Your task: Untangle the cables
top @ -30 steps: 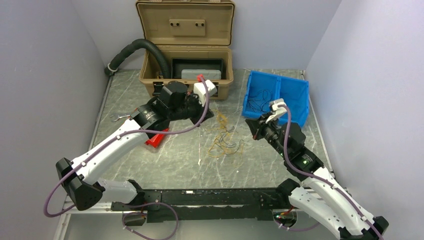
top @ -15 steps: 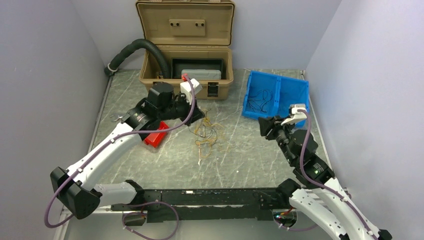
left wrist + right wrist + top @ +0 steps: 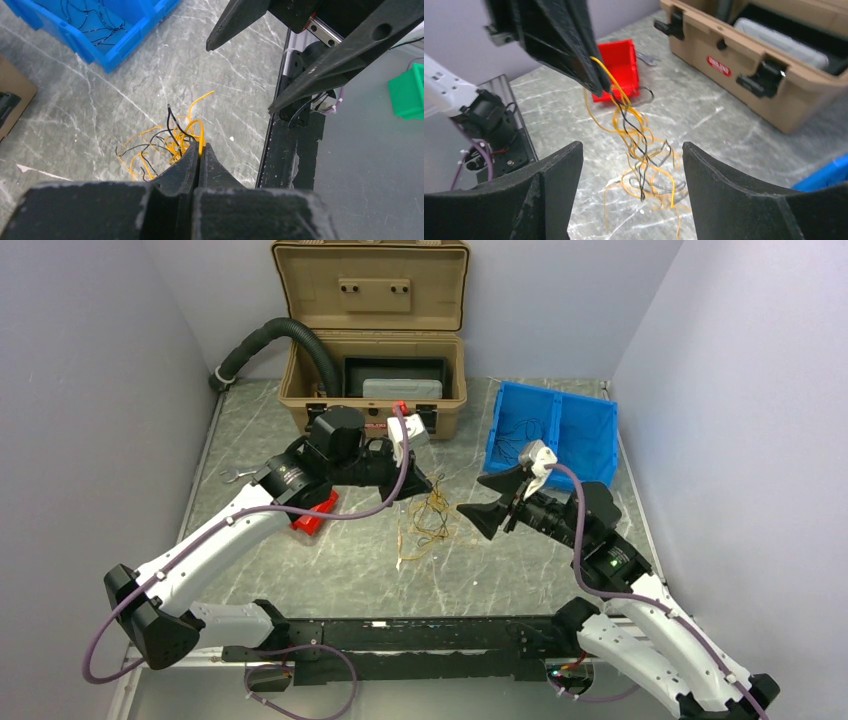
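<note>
Left claw [image 3: 420, 485] clenched on the top of the cables [image 3: 431, 517], a yellow and black bunch hanging from its tips onto the marble table [image 3: 340, 560]. Right claw [image 3: 482, 498] spread wide, empty, just beside the bunch

Robot lab cell: veined tabletop [image 3: 340, 560] between plain walls [image 3: 90, 390], tan equipment case [image 3: 370, 300], blue parts bin [image 3: 600, 415].

Left arm [image 3: 215, 545], right arm [image 3: 650, 630]: white shells, black joints and bases. Purple cord [image 3: 280, 508] along each. White camera [image 3: 408, 427] at each wrist. Left tool [image 3: 198, 149], right tool [image 3: 631, 150]: matte black wedge fingers. Green light [image 3: 610, 563] on right arm.
</note>
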Robot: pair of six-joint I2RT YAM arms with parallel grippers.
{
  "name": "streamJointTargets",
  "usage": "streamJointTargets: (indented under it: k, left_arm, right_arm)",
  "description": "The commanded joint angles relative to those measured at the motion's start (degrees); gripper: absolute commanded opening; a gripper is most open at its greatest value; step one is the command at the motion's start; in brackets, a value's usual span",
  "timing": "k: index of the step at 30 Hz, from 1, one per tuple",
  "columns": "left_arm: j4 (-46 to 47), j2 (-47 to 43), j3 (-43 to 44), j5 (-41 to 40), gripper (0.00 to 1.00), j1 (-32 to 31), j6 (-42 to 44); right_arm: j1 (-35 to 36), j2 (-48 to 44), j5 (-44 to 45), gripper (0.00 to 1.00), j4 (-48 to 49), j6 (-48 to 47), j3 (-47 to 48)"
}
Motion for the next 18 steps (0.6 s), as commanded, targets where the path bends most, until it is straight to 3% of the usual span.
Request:
streamJointTargets:
  k: [1, 7, 18]
  left_arm:
    - [0.0, -0.3, 3.4, 5.3, 0.0, -0.7, 3.0]
    - [-2.3, 0.4, 5.1, 9.5, 0.0, -1.8, 5.1]
    - [-4.8, -1.6, 5.7, 14.3, 0.0, -2.6, 8.8]
  right_arm:
    - [0.1, -0.6, -8.8, 0.74, 7.7, -4.0, 0.3]
    - [0.1, 1.2, -14.1, 0.72, 8.6, -5.3, 1.8]
    - [0.1, 1.5, -12.2, 0.78, 7.1, -6.6, 3.2]
